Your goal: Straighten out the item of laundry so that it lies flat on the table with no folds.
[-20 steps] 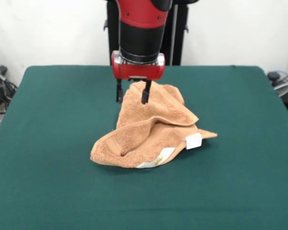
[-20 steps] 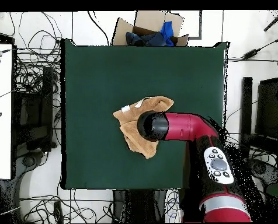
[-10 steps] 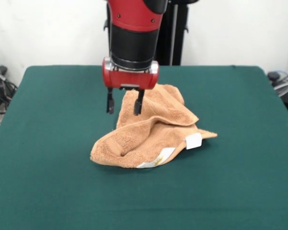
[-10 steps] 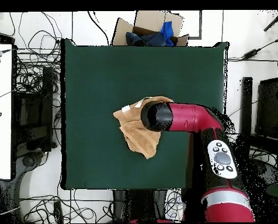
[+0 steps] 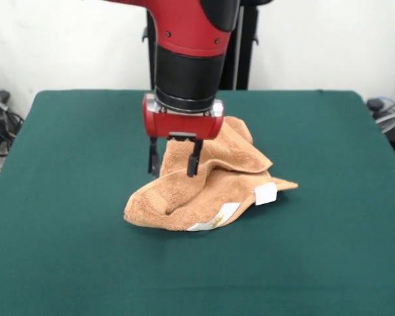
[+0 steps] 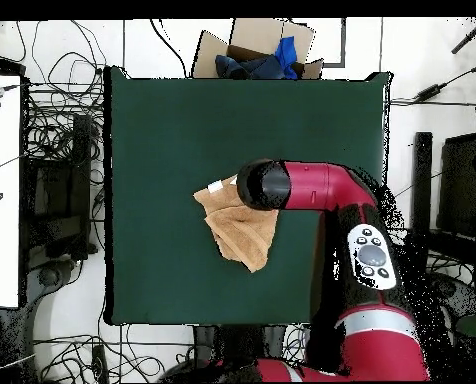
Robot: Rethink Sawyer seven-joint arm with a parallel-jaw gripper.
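Towel (image 5: 204, 187) sits crumpled near the middle of the green tabletop (image 5: 66, 250), bunched into a mound with at least two big folds; white square tag (image 5: 265, 193) sticks out at the towel's front-right edge in the front view, and white label strip (image 5: 217, 217) shows along the hem just left of the tag. Gripper (image 5: 174, 160) hangs over the towel's back-left part, fingers (image 5: 193, 161) spread apart with nothing between them, tips well above the cloth, not touching it. One fingertip is over the towel, the other at or just past its left edge. Overhead view: the arm's wrist (image 6: 264, 185) covers the towel's upper right part. Step in hand looks like positioning for a grasp on a fold edge; nothing flattened yet, task barely started. Next move probably needs a descent onto the raised edge, closing on a single layer, then pulling outward from the towel's centre to open the fold.
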